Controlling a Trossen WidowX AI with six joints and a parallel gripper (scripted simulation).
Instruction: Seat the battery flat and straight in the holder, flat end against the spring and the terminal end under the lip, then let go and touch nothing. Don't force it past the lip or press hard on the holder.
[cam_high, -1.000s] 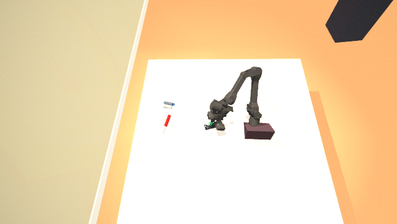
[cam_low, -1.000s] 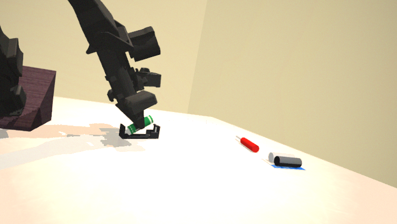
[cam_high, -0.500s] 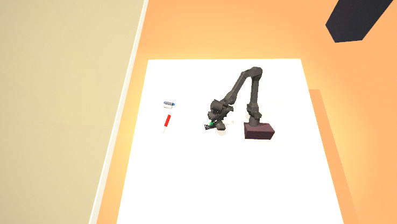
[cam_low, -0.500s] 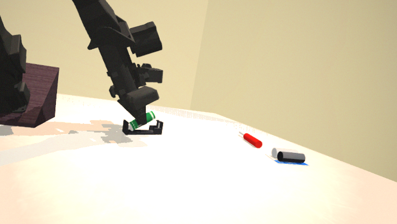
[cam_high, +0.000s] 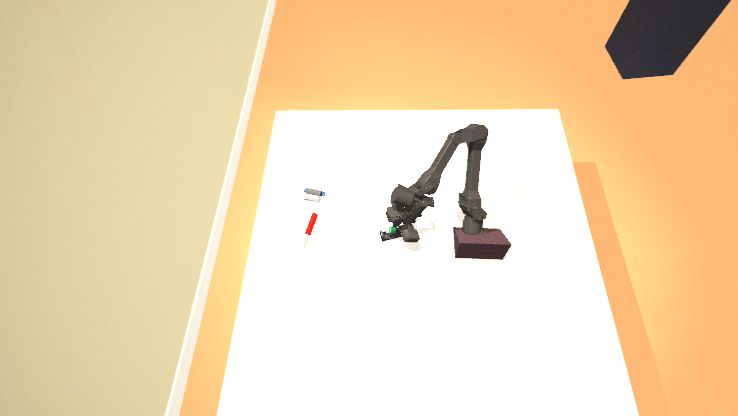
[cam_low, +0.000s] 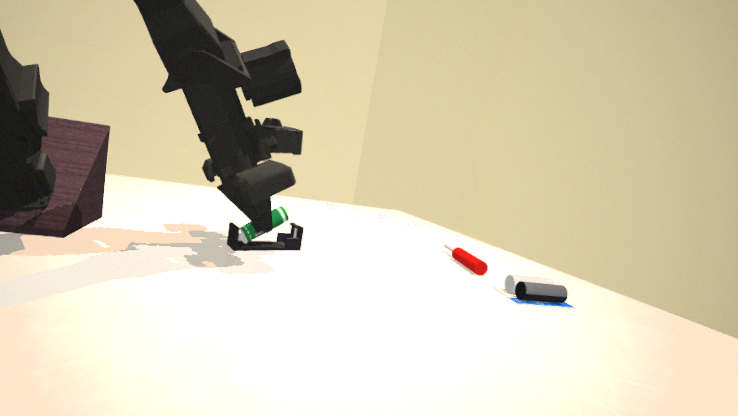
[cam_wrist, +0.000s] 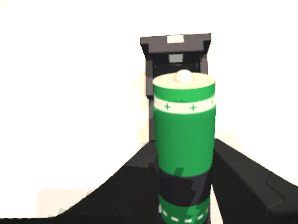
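Note:
The green battery is tilted lengthwise over the black holder. My gripper is shut on the battery around its middle. In the exterior view, the battery's lower end is down inside the holder, close to its left end wall. The raised end with the terminal nub stands above the holder's right end, not under the lip. In the wrist view the battery lines up roughly with the holder. The spring and any contact at the lower end cannot be made out.
A red screwdriver lies away from the holder. Beyond it are a grey cylinder and a white cylinder, side by side, with a flat blue piece. The arm stands on a dark wooden block.

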